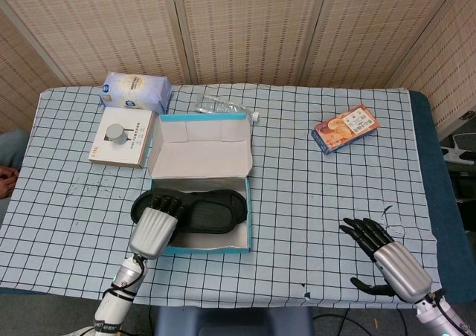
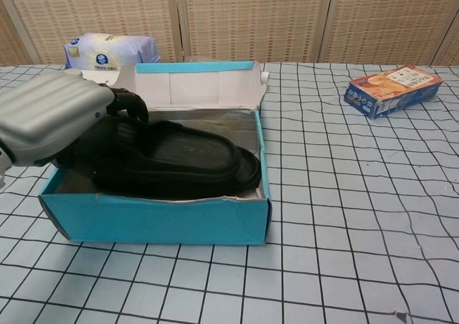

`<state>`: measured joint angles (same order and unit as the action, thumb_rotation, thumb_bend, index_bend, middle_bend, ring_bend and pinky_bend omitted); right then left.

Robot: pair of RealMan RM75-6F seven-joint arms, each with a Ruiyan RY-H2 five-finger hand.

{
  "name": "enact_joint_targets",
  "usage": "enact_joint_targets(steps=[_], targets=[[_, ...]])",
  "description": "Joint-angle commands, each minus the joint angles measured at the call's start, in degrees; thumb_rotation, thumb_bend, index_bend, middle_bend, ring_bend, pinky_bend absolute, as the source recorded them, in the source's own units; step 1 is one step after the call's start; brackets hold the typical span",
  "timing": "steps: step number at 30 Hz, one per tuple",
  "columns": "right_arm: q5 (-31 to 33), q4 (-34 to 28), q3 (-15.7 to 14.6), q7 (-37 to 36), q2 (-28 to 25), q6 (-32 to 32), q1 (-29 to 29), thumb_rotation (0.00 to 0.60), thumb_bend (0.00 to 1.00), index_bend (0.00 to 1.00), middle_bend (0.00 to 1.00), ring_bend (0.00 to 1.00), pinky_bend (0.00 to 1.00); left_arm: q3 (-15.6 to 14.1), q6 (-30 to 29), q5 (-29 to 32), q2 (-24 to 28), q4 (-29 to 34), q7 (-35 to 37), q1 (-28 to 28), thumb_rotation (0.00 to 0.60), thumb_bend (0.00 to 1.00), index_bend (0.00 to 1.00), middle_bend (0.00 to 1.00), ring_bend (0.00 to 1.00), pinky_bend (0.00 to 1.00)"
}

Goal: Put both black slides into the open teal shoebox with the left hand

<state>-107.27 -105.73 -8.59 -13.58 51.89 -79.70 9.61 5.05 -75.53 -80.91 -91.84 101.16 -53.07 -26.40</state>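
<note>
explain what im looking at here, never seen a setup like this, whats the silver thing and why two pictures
Both pictures show the same moment, taken by two cameras on a two-armed robot. The head view looks down on the table; the chest view looks across it from low down.

The silver thing is the robot's left hand, a metal shell with black fingers. It is lowering a black slide into the open teal shoebox, onto the other slide. It still grips the slide. The right hand hovers open near the table's front edge, holding nothing.

Also on the checked tablecloth: a white box, a blue-and-white packet, a clear plastic bottle and an orange snack box.
</note>
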Motion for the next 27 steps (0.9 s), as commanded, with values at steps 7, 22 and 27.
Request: enact_joint_targets(steps=[7, 22, 27], targets=[[0.0, 0.3, -0.3, -0.4, -0.3, -1.1, -0.4, 0.590, 0.16, 0.00, 0.00, 0.00, 0.00, -3.3, -1.4, -4.4, -0.8, -2.0, 2.9, 1.3, 0.600, 0.53, 0.71, 0.74, 0.67, 0.75], [0.8, 0.1, 0.0, 0.3, 0.2, -1.1, -0.5, 0.588, 0.16, 0.00, 0.00, 0.00, 0.00, -4.2, 1.0, -5.7, -4.2, -5.9, 4.6, 0.9, 0.600, 0.54, 0.63, 0.72, 0.67, 0.75], [1.2, 0.3, 0.1, 0.3, 0.4, -0.8, -0.3, 0.589, 0.16, 0.00, 0.00, 0.00, 0.00, -4.3, 2.9, -4.9, -4.2, -5.5, 7.1, 0.5, 0.600, 0.53, 0.57, 0.72, 0.67, 0.76]])
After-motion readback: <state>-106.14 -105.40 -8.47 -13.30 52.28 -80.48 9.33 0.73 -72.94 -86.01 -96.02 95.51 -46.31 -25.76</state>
